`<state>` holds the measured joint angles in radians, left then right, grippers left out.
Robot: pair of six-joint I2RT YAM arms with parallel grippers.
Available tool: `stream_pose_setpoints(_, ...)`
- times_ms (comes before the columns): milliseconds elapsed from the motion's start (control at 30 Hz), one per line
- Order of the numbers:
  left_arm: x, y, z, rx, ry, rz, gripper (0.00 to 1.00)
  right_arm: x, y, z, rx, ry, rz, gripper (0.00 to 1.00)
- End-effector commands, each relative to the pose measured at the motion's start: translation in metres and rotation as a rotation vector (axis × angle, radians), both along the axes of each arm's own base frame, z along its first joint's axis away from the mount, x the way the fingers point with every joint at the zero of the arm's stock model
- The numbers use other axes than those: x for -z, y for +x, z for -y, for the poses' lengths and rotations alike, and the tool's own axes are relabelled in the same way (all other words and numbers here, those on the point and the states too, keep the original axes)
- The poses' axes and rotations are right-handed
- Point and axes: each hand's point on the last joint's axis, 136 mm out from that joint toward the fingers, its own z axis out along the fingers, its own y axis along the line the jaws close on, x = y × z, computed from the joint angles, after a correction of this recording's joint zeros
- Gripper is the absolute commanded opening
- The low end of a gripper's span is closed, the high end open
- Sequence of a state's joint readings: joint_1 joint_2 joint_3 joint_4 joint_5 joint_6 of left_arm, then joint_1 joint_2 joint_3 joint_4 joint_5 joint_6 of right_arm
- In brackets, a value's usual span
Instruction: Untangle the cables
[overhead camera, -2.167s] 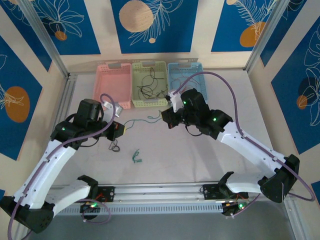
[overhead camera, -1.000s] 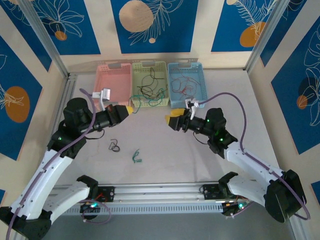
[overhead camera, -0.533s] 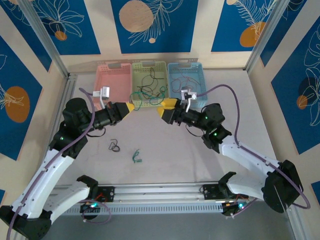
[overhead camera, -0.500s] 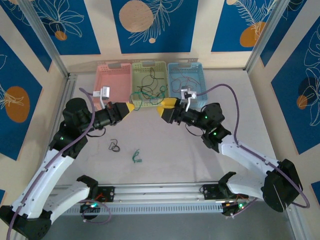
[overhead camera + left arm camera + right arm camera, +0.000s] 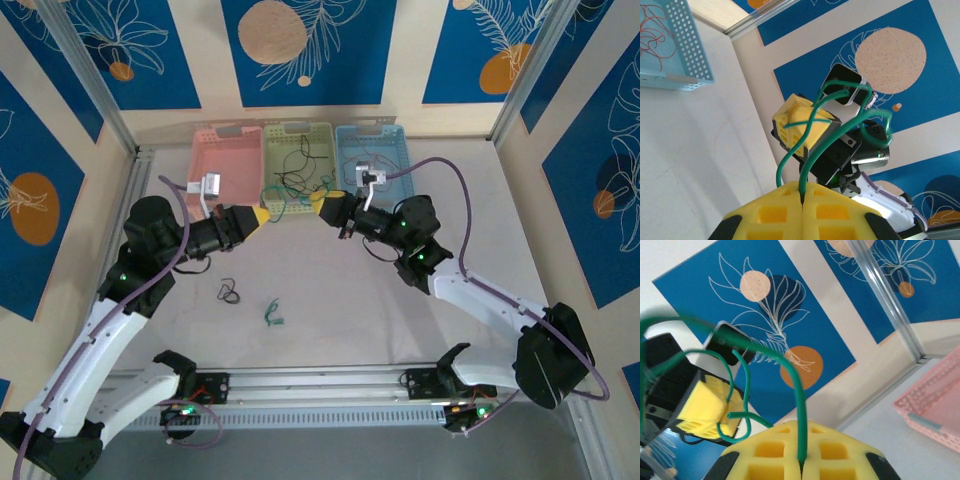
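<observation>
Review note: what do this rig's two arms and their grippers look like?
The left arm and right arm have white link shells and black joints with small green lights. A purple cable loops along each arm. The left gripper and right gripper have blocky yellow fingers with square recesses, on black bodies.

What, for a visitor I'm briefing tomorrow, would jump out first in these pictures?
Two yellow-tipped grippers, the left gripper and the right gripper, face each other above the table, both shut on one looping green cable. Behind them a pink basket, a green basket and a blue basket stand in a row, the green and blue ones holding loose wires.
</observation>
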<state>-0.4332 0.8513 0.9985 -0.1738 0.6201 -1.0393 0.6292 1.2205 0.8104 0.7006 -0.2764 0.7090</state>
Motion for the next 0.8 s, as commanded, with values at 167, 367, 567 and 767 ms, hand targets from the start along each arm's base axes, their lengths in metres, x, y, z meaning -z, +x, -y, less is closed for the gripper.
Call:
stream_pose_setpoints(167, 0.01, -0.012, -0.024, -0.054, 0.263, 0.071, 0.0, 0.065, 0.046, 0.041, 0.39, -0.647, 0.261, 0.0)
stream_pose_setpoints(367, 0.022, -0.012, -0.036, -0.093, 0.367, 0.065, 0.0, 0.082, 0.084, 0.081, 0.656, -0.933, 0.301, 0.0)
stream_pose_setpoints(567, 0.029, -0.006, -0.043, -0.128, 0.418, 0.058, 0.0, 0.081, 0.085, 0.073, 0.615, -0.888, 0.279, 0.0)
stream_pose_setpoints(767, 0.044, 0.033, -0.04, -0.198, 0.403, 0.02, 0.0, 0.058, 0.045, 0.018, 0.294, -0.602, 0.224, 0.63)
